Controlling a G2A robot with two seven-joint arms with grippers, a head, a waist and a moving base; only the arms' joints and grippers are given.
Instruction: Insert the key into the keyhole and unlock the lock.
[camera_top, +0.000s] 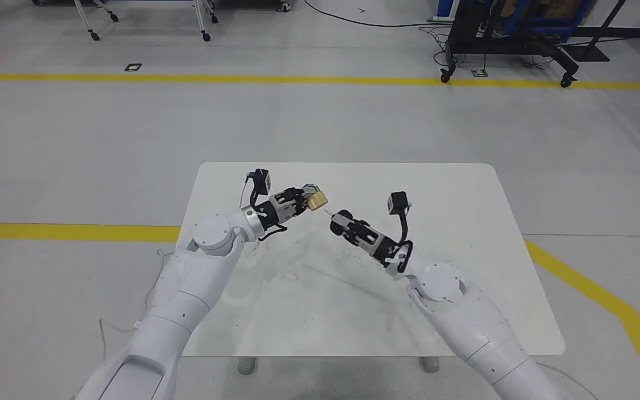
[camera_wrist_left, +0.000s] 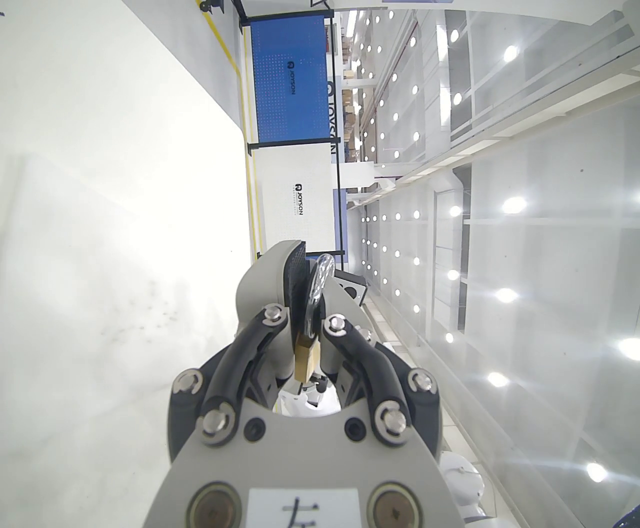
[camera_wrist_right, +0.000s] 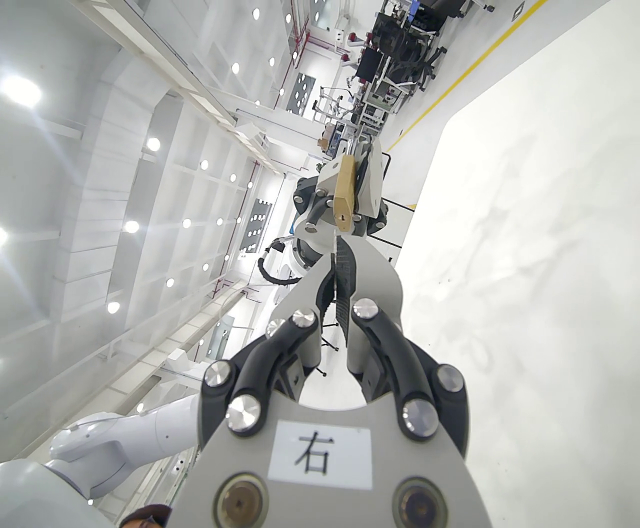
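While holding both arms raised over the white counter (camera_top: 450, 300), grips the brass padlock (camera_top: 316, 199) in the left jaws, above the counter's middle and somewhat toward its far edge. Has the left jaws closed on the padlock's silver shackle (camera_wrist_left: 318, 280), pinched between the two grey fingers (camera_wrist_left: 265, 285), with the brass body (camera_wrist_left: 306, 360) showing between the black linkages (camera_wrist_left: 235, 360) nearer the wrist. Carries the padlock clear of the counter. Presents the padlock's flat bottom end, with its keyhole (camera_wrist_right: 343, 218), toward the right jaws.

Holds the right jaws shut on the thin key, above the counter's middle and slightly nearer its front edge than the padlock. Brings the right fingers (camera_wrist_right: 372, 280) to a narrow tip just short of the keyhole end; cannot tell from the right wrist view whether tip and brass touch. Has the key between the black pads (camera_wrist_right: 345, 272), its blade reaching toward the padlock.

Works with a yellow floor line (camera_top: 300, 78) running beyond the counter's far edge and a black wheeled frame (camera_top: 510, 45) standing past its far right corner.
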